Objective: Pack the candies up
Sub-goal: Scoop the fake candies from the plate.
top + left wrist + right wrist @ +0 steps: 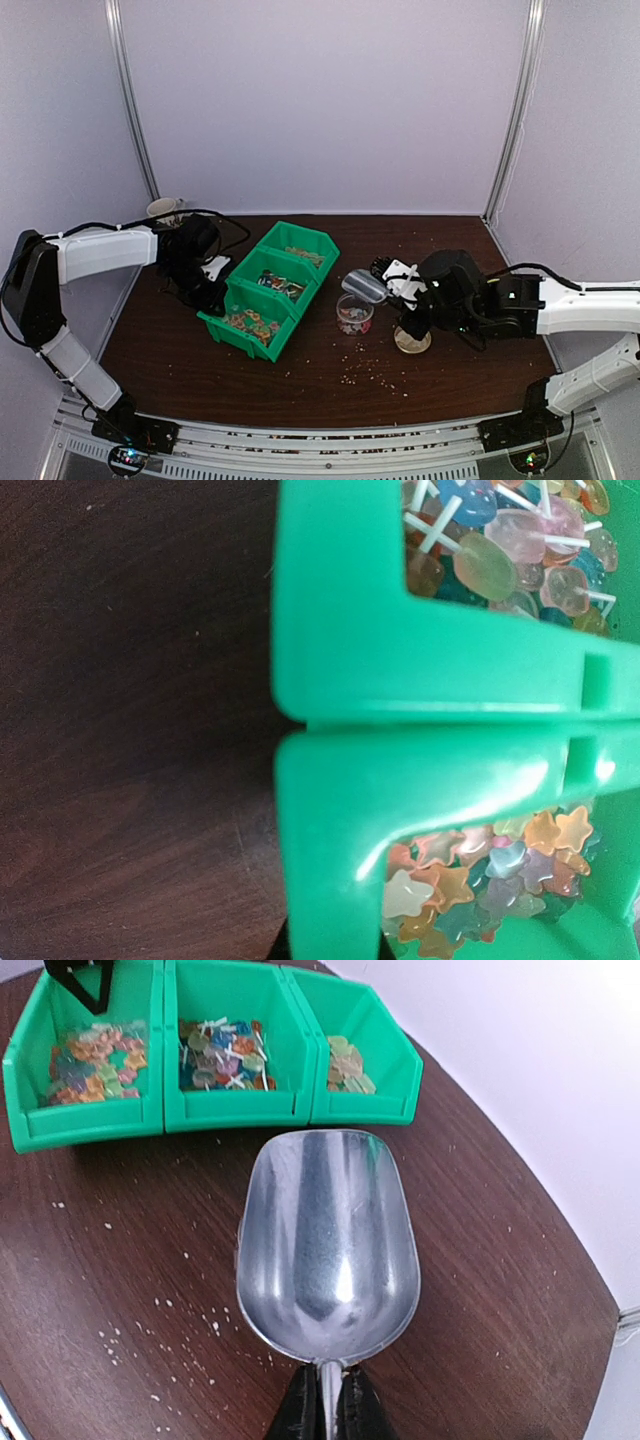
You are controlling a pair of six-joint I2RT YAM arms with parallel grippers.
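The candies lie in a row of three green bins (235, 1110): star-shaped ones (95, 1055), lollipops (220, 1052) and pale green ones (347, 1065). More candies (353, 320) fill a small clear jar (354, 326) on the table right of the bins. My left gripper (208, 288) is shut on the outer wall of the star bin (330, 880), with stars (480, 875) just inside. My right gripper (328, 1412) is shut on the handle of an empty metal scoop (328, 1235). In the top view the scoop (362, 286) hangs just above the jar.
A round gold lid (412, 342) lies right of the jar, under my right arm. Pale crumbs (372, 372) are scattered over the dark wooden table in front of the jar. A cup (163, 208) stands at the back left corner.
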